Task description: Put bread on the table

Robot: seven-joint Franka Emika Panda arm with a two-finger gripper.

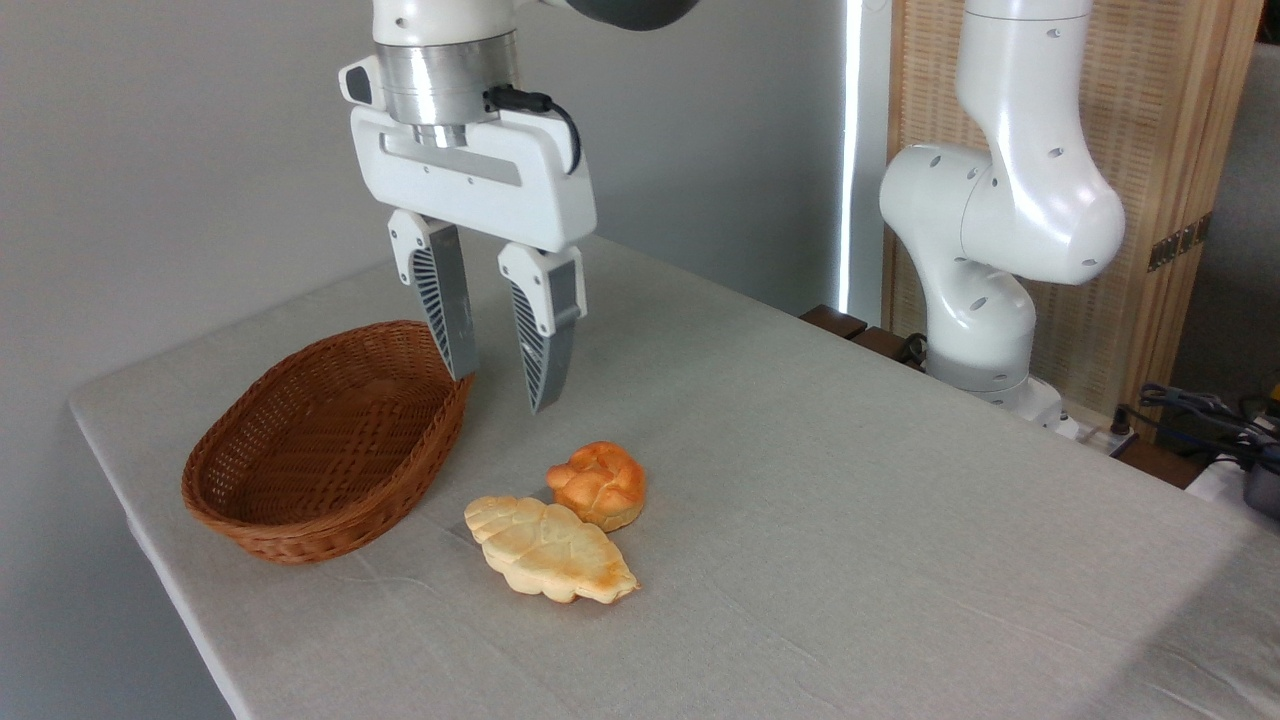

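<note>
Single fixed camera, raised, near table [850, 520] corner, looking obliquely down toward wall.

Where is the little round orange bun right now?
The bun sits on the grey table, near the middle of the camera view, touching the flat pale bread and right of the empty wicker basket.

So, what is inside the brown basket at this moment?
The basket looks empty: only its woven bottom and far inner wall show. The near wall hides a narrow strip of the bottom. Both breads lie outside on the table, the bun and the flat loaf.
</note>
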